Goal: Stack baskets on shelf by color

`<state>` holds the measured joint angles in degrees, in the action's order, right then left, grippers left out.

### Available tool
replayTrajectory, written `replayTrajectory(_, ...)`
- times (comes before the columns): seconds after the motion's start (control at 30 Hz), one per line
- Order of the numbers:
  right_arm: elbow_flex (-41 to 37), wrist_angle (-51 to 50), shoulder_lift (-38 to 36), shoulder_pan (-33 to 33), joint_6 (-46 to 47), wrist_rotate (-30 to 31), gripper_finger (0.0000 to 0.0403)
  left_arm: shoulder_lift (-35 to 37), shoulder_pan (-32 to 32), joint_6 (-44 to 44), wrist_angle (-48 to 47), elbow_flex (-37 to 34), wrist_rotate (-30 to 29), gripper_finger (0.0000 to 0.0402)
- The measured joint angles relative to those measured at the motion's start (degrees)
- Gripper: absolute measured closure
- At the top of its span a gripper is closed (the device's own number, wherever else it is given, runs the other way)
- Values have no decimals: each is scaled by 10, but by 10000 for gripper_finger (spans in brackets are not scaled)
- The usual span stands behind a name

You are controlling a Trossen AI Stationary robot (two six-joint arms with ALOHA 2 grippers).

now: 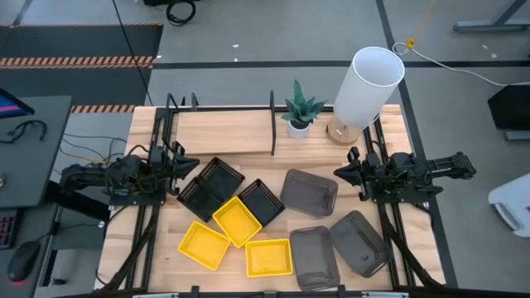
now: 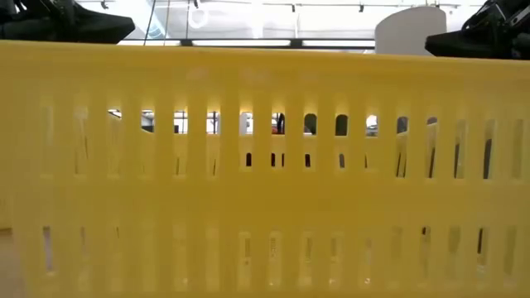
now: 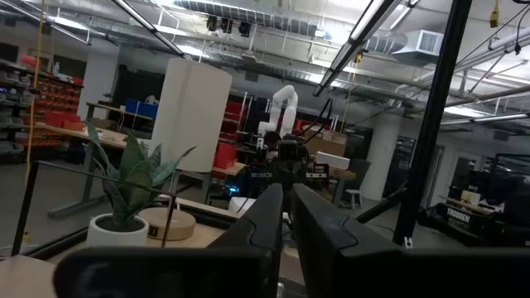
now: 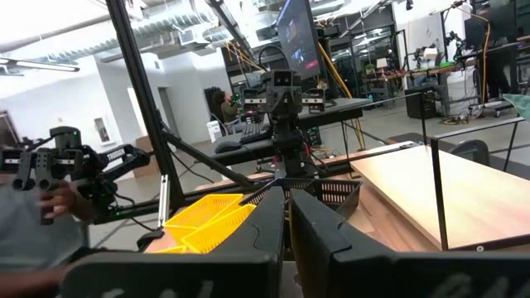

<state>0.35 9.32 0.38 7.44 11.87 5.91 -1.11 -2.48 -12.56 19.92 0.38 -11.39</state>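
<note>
From above, yellow [image 1: 238, 220], black [image 1: 210, 186] and grey baskets [image 1: 308, 192] lie scattered on the desk [image 1: 170, 223] before the empty shelf [image 1: 224, 132]. The left gripper [image 1: 189, 164] and right gripper [image 1: 343, 171] hover apart. In both wrist views, fingers nearly meet, holding nothing.

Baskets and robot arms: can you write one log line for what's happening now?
stage: not started | baskets: all on table | shelf: no baskets | left gripper: shut, holds nothing | right gripper: shut, holds nothing
</note>
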Motion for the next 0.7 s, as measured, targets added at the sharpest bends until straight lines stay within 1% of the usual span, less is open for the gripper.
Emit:
replayTrajectory(0.07,0,0,0,0,0,0,376,0,0,-42,-1,0,5,363)
replayTrajectory(0.27,0,0,0,0,0,0,376,0,0,-175,-36,0,57,372)
replayTrajectory(0.3,0,0,0,0,0,0,376,0,0,-197,-46,0,77,374)
replayTrajectory(0.33,0,0,0,0,0,0,376,0,0,-212,-53,0,110,375)
replayTrajectory(0.4,0,0,0,0,0,0,376,-1,0,-209,-48,0,191,377)
replayTrajectory(0.43,0,0,0,0,0,0,376,-3,0,-211,-47,2,216,378)
replayTrajectory(0.53,0,0,0,0,0,0,376,-16,0,-231,-114,33,237,383)
replayTrajectory(0.7,0,0,0,0,0,0,376,-50,0,-192,-223,95,251,383)
